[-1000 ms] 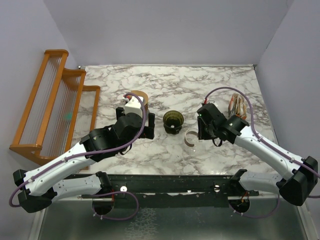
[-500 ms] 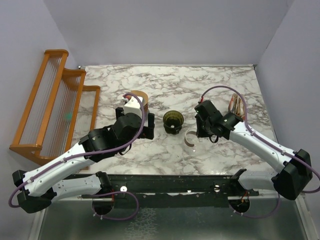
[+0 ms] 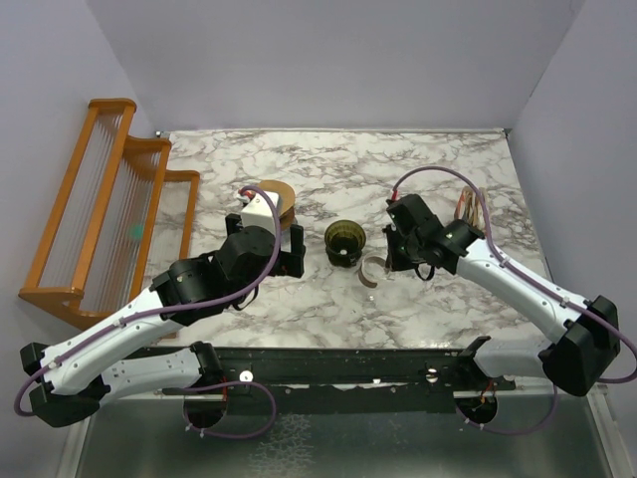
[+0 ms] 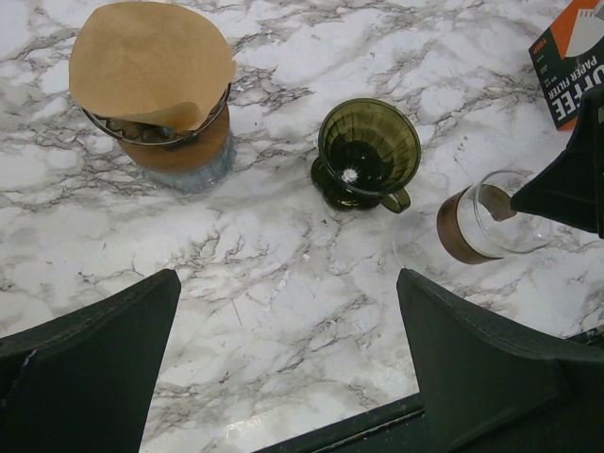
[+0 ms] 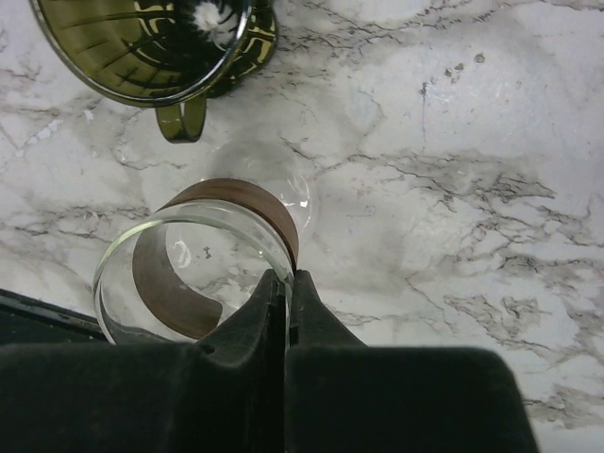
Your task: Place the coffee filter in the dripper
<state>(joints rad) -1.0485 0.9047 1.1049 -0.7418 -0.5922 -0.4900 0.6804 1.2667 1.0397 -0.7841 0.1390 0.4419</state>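
The right fingers are pressed together on the rim of the glass cup, with the glass wall between them, so this arm is occupied. The left fingers stand wide apart and hold nothing; they hang over bare desk.

Between the two arms, in the middle of the desk, stands the dripper. It is upright, mouth up and empty, and its small handle is turned toward the cup, which is just beside it on the near right. From the left fingers the dripper lies to the right and a little farther. From the right fingers it lies to the left, past the cup.

Farther to the left is a glass vessel with a tan paper on top. A white filter I cannot find in any view. The box printed "paper filter" lies at the far right, nearer to the right arm.

I judge that the filter is the tan paper on the left. Above the dripper the room is open; only the cup crowds its right side.
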